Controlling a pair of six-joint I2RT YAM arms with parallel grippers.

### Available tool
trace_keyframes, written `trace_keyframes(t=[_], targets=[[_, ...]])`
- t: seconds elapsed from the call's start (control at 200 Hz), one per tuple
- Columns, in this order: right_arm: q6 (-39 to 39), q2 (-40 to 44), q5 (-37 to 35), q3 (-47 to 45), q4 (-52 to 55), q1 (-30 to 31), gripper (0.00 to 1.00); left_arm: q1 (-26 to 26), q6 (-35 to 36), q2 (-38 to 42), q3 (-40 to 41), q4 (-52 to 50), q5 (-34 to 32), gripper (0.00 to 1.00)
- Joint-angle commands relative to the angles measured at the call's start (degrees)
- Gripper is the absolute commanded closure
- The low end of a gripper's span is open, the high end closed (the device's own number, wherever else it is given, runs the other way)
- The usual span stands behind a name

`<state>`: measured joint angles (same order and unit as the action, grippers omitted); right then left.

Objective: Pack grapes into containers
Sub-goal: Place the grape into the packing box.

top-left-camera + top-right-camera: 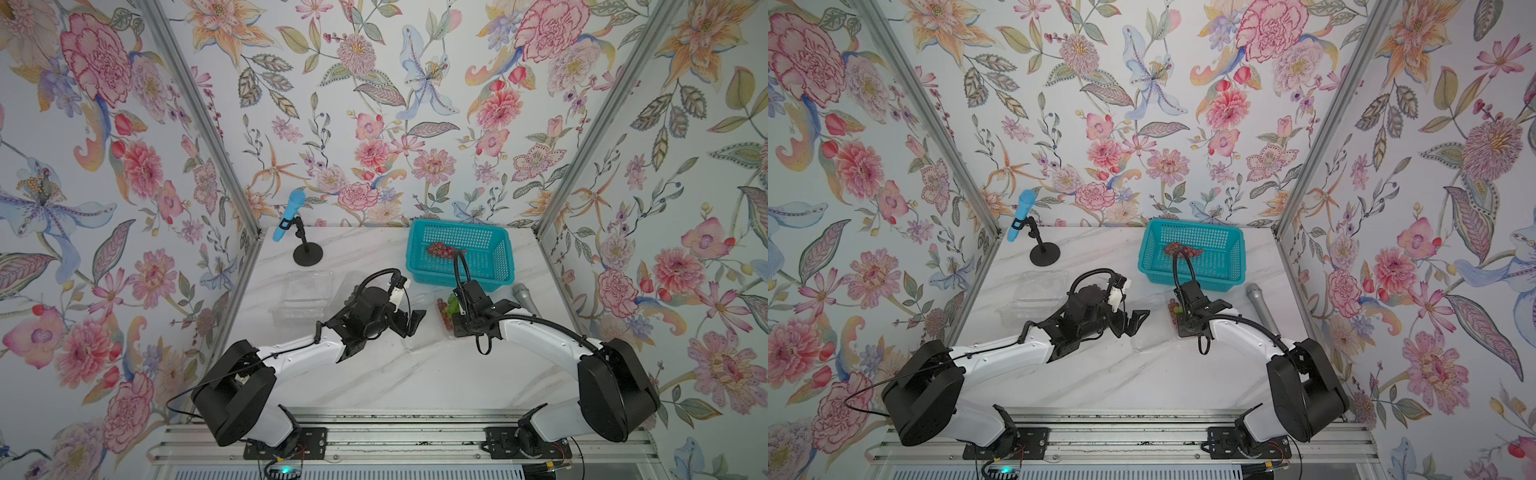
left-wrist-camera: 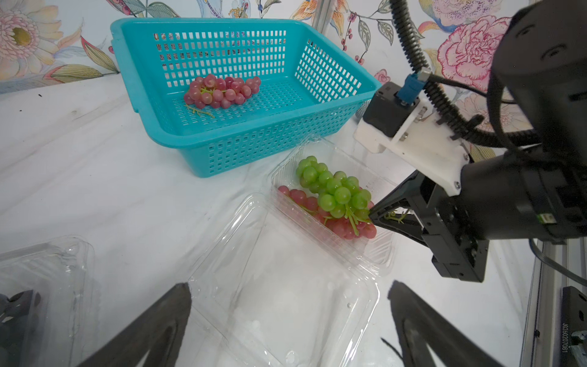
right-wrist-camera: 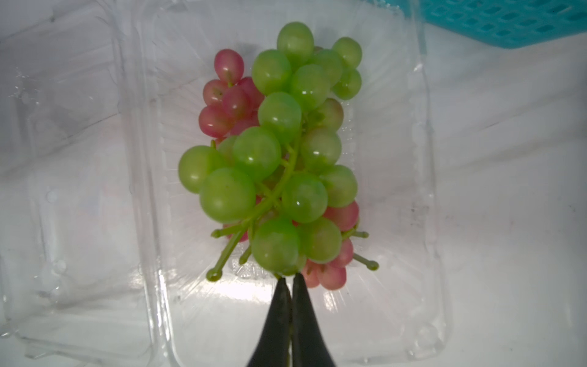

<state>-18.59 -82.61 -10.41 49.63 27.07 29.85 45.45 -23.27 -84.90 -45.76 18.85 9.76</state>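
Note:
An open clear container (image 3: 422, 159) lies on the marble table with a red bunch (image 3: 228, 98) on its floor and a green bunch of grapes (image 3: 279, 152) on top. My right gripper (image 3: 289, 279) is shut on the green bunch's stem end, over the container's tray (image 2: 378, 251). The same green bunch (image 1: 453, 305) shows in both top views beside the right wrist. My left gripper (image 2: 289, 287) is open, its fingers high above that container's flat lid (image 2: 286, 286), touching nothing. Another red bunch (image 2: 222, 92) lies in the teal basket (image 2: 254, 149).
An empty clear clamshell (image 1: 301, 297) sits left of the left gripper (image 1: 409, 322). A blue microphone (image 1: 289, 216) on a black stand (image 1: 307, 253) is at the back left. Right of the container, beside the basket (image 1: 494, 266), lies a grey microphone (image 1: 525, 297).

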Motion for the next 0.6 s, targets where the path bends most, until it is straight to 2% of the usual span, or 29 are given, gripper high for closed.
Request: trace_keyframes(t=[0.0,0.05,0.12,0.25,0.34,0.485,0.595], targets=[[-0.24,5.12,1.55,-0.44,-1.05,-1.66,0.77,0.65,-1.85,-0.36,0.10,1.06,-0.07,0.00],[-0.16,7.08,3.38,-0.57,-1.05,-3.13,0.72,0.60,-2.02,0.13,0.31,0.86,-0.34,0.00],[0.29,8.64,5.63,-0.25,-1.05,-5.12,0.60,0.61,-1.96,0.81,0.66,0.58,-1.17,0.00],[1.44,10.06,8.09,0.19,-1.08,-8.26,0.49,0.61,-1.80,1.02,1.02,0.52,-1.76,0.00],[1.45,9.76,9.86,0.29,-1.06,-10.50,0.34,0.60,-1.60,0.49,0.85,0.40,-1.59,0.00],[1.33,8.37,10.90,0.72,-1.12,-13.18,0.16,0.66,-1.74,0.77,0.67,-0.47,-1.65,0.00],[0.70,7.33,15.12,1.53,-3.16,-15.63,0.03,0.61,-1.74,1.83,1.01,-1.69,-2.35,0.00]])
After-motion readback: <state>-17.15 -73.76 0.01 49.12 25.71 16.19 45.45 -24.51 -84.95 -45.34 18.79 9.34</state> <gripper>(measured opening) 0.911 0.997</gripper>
